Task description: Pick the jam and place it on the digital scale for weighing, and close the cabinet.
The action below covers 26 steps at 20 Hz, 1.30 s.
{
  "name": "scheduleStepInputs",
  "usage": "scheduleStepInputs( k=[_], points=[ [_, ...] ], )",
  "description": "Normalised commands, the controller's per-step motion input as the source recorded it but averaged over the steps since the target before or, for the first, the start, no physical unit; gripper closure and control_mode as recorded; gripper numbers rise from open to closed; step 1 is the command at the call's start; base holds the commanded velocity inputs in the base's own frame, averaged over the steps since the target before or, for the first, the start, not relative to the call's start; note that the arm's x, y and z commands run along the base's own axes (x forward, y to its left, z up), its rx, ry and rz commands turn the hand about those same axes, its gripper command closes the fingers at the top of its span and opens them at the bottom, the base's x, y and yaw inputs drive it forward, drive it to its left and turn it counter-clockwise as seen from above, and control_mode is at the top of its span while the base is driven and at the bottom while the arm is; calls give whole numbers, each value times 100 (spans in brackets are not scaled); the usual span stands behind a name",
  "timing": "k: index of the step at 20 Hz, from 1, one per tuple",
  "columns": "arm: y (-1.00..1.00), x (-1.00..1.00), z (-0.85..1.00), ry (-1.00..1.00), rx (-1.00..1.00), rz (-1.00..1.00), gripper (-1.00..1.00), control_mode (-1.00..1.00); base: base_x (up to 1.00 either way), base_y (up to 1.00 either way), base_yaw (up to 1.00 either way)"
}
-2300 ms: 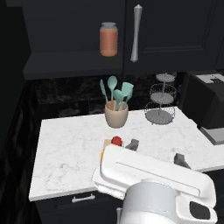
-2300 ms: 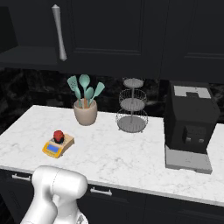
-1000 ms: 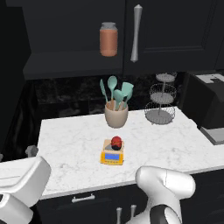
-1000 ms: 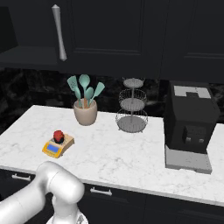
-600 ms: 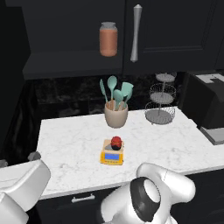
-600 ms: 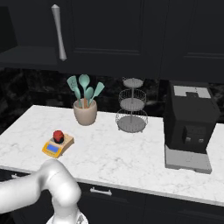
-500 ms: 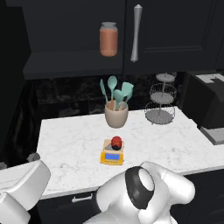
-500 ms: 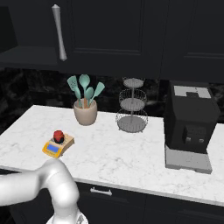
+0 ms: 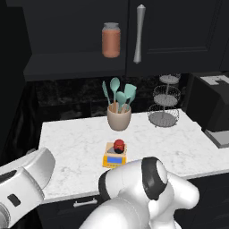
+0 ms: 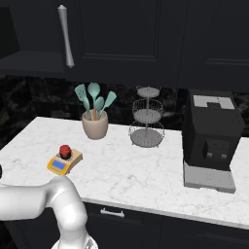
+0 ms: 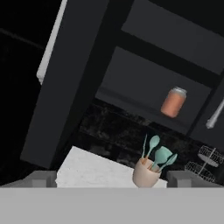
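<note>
Left base view: the jam (image 9: 119, 144) sits on the digital scale (image 9: 115, 155) on the white marble counter (image 9: 76, 147), in front of the utensil cup (image 9: 119, 118). Above, the cabinet (image 9: 80, 31) has its left door swung open (image 11: 74, 74), an orange-brown jar (image 9: 111, 40) on its shelf. In the hand view the gripper (image 11: 109, 179) faces that door, fingers (image 11: 41, 178) spread wide, grasping nothing

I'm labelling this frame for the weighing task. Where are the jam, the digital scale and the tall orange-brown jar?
jam (image 9: 119, 144): left base view, on its red body.
digital scale (image 10: 61, 165): right base view, on its blue display.
tall orange-brown jar (image 9: 111, 41): left base view, mid-body, on the cabinet shelf.
</note>
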Motion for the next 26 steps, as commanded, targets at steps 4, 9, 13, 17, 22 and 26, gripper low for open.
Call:
scheduleStepInputs(
  k=[4,9,13,17,22,26],
  points=[
    [-8,-60,0,-2,19,14,-100,-100,0,0,0],
    [18,17,2,-1,30,5,-100,-100,0,0,0],
    [98,44,0,-8,24,0,-100,-100,0,0,0],
    [84,49,0,-16,20,-2,-100,-100,0,0,0],
    [66,95,0,-13,13,-4,-100,-100,0,0,0],
    [-15,55,41,0,17,26,-100,-100,0,0,0]
  ],
)
